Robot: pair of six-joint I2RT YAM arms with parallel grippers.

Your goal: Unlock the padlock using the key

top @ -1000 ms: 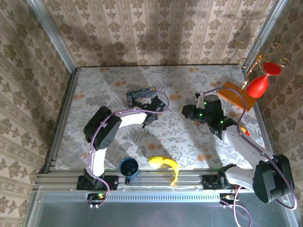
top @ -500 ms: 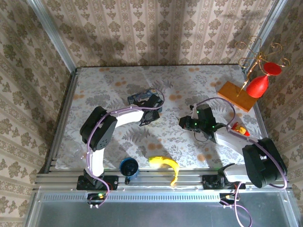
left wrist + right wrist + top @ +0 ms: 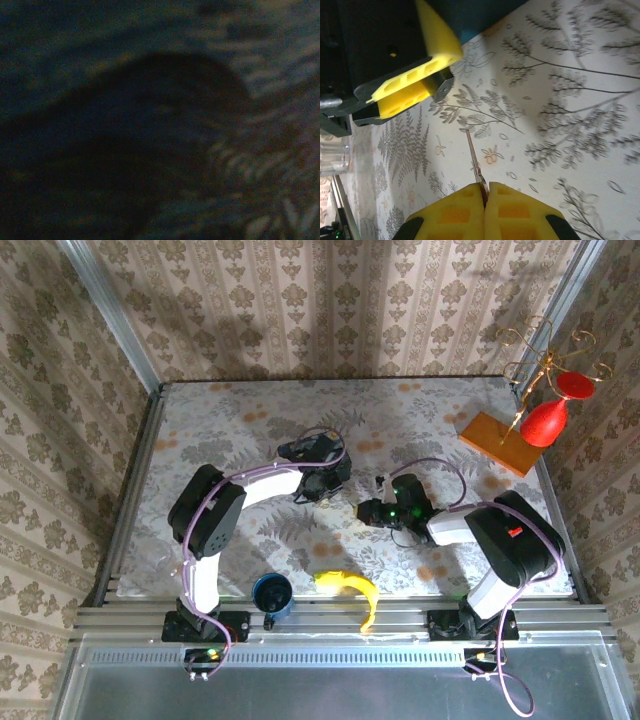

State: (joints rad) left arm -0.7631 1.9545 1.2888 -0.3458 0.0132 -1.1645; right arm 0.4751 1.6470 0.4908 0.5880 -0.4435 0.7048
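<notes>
In the right wrist view my right gripper [image 3: 484, 192] is shut on the key [image 3: 474, 157]. Its thin shaft points up the frame, just above the fern-print cloth. Ahead of the key tip, my left gripper [image 3: 427, 82] holds the padlock [image 3: 442, 83], a small dark metal lump, between its yellow fingers [image 3: 402, 97]. A gap of cloth separates key tip and padlock. From above, the left gripper [image 3: 335, 485] sits beside the blue tin [image 3: 298, 450], and the right gripper [image 3: 366, 510] faces it from the right. The left wrist view is dark and blurred.
A banana [image 3: 350, 590] and a blue cup [image 3: 272, 593] lie near the front edge. A wooden board [image 3: 497, 443] with a red vase [image 3: 545, 420] and a wire stand sits at the back right. A clear cup [image 3: 332, 155] shows at the left.
The right gripper has travelled left across the cloth with the key, closing on the left gripper. The left gripper has shifted slightly right, in front of the blue tin.
</notes>
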